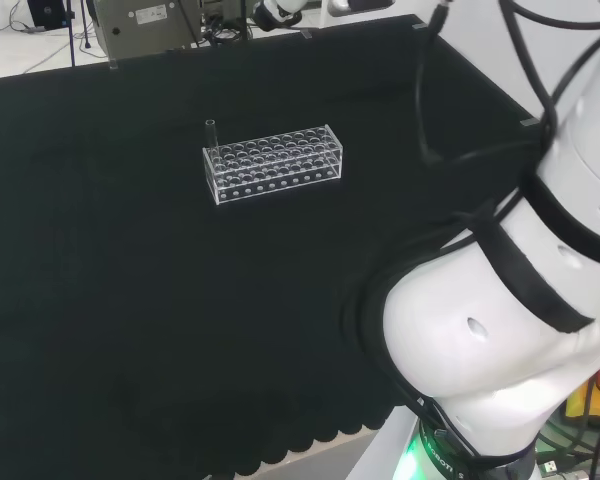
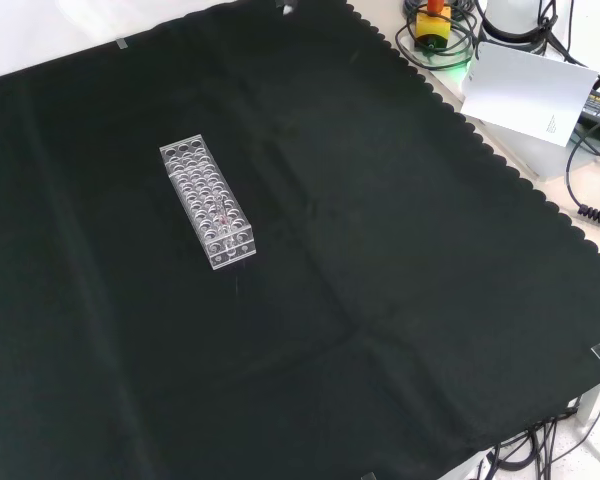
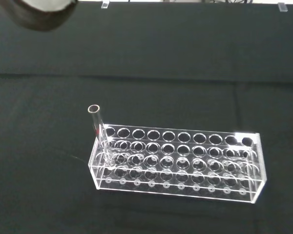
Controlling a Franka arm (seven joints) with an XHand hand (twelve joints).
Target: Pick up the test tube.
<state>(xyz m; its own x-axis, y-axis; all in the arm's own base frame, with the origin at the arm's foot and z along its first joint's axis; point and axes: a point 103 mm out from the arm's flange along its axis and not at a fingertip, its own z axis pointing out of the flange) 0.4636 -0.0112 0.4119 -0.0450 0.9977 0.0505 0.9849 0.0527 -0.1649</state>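
Tube (image 3: 98,127) of clear glass upright in rack (image 3: 185,163) corner.

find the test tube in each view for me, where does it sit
Head view: the test tube stands upright at the far left corner of the clear rack, its top above the rack.
Front view: hard to see; a faint reddish mark near the rack's near end may be it.
Wrist view: the tube rises from a corner hole at one end of the rack.
Shared landmark: the clear rack on the black cloth.
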